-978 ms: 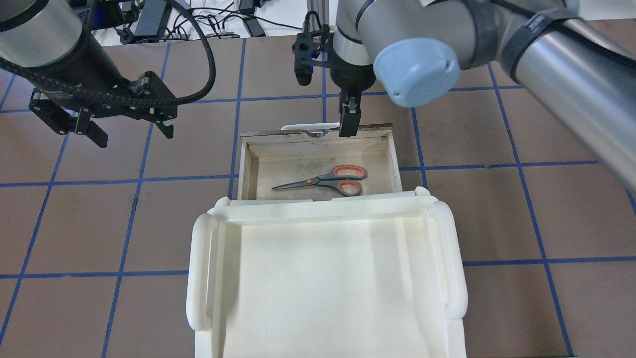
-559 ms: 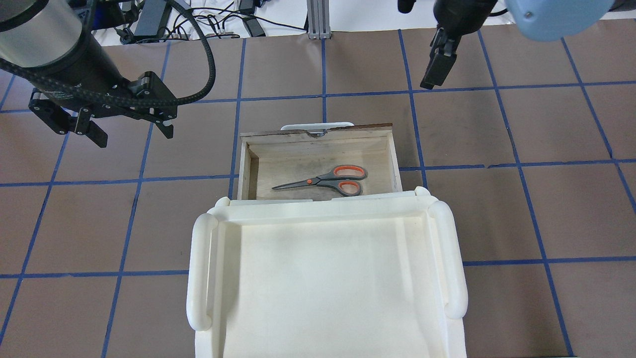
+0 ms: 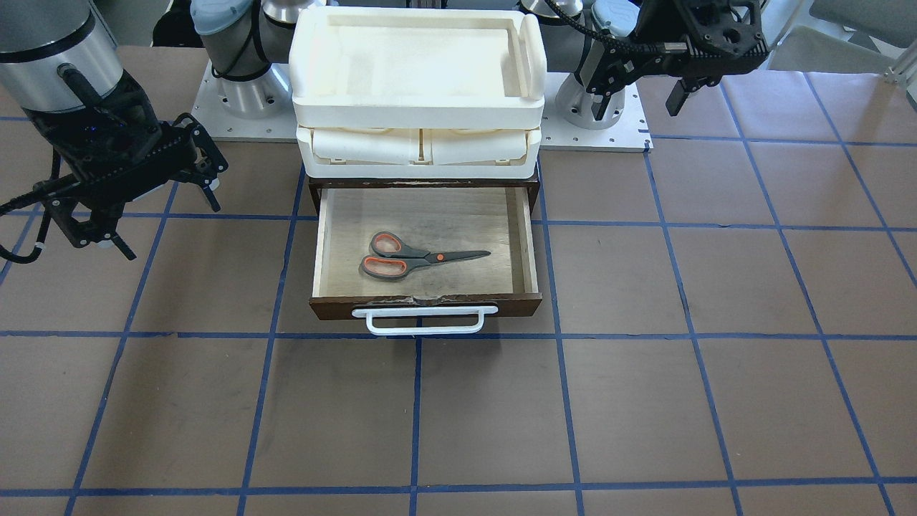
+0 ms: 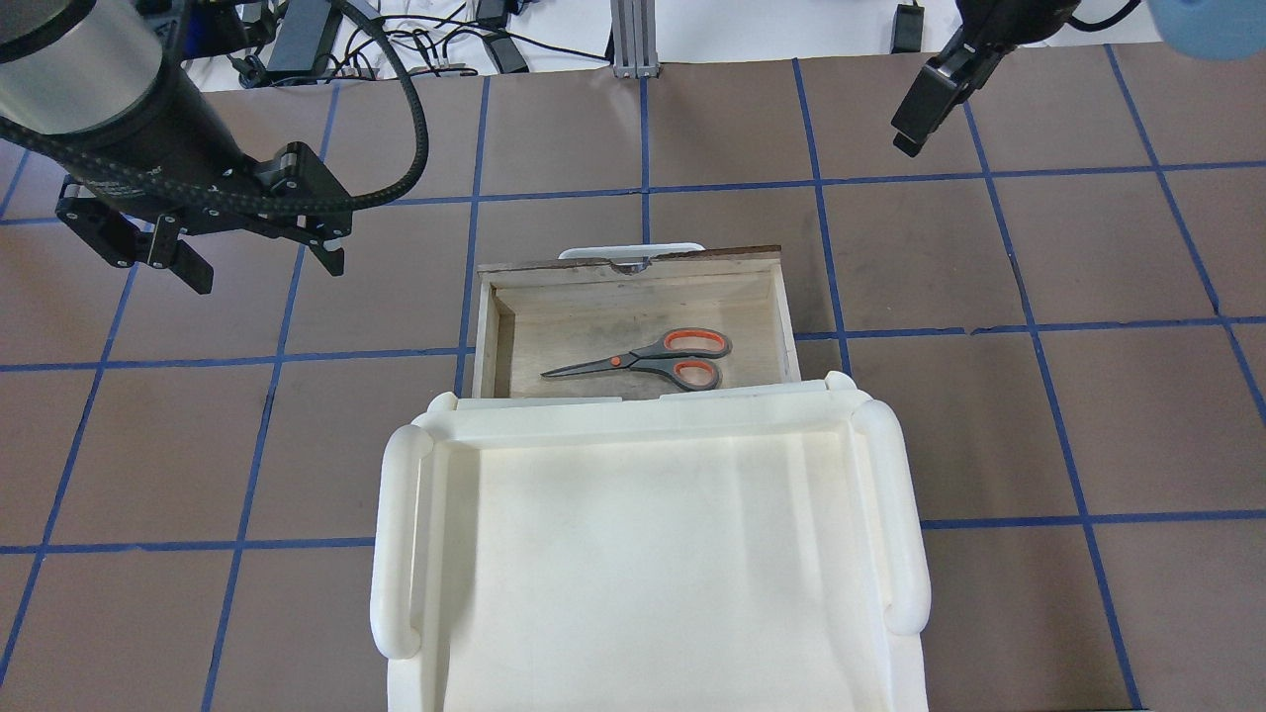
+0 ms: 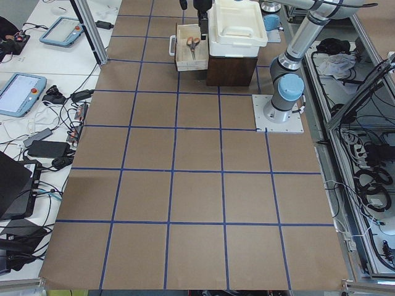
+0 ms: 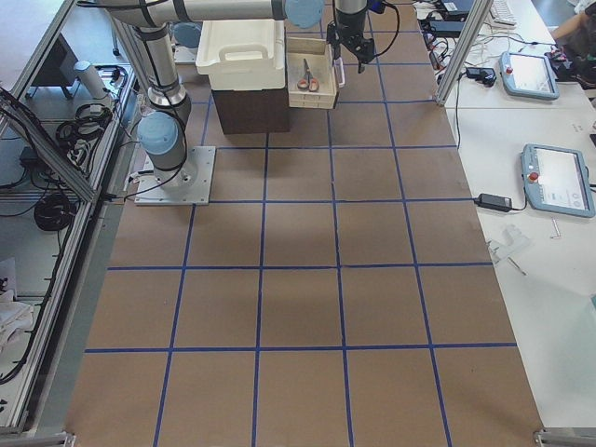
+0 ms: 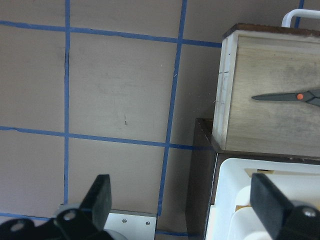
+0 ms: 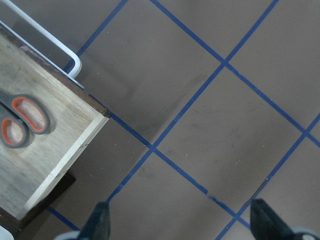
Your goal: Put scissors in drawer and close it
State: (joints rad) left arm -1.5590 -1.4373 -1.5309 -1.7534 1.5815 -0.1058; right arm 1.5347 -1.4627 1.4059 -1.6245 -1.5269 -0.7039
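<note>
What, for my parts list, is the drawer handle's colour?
The handle is white; front-facing view shows it best.

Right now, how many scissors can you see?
1. The scissors lie inside the open drawer. More could hide in its part under the cream tray unit.

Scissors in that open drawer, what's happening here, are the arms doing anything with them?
Nothing is held right now. The scissors lie flat inside the drawer, which is pulled out from under the cream tray unit. The left gripper and right gripper are both open and empty, hanging over the table on either side of the drawer, touching nothing. So the scissors are in, but the drawer is not yet closed and its white handle is untouched.
</note>
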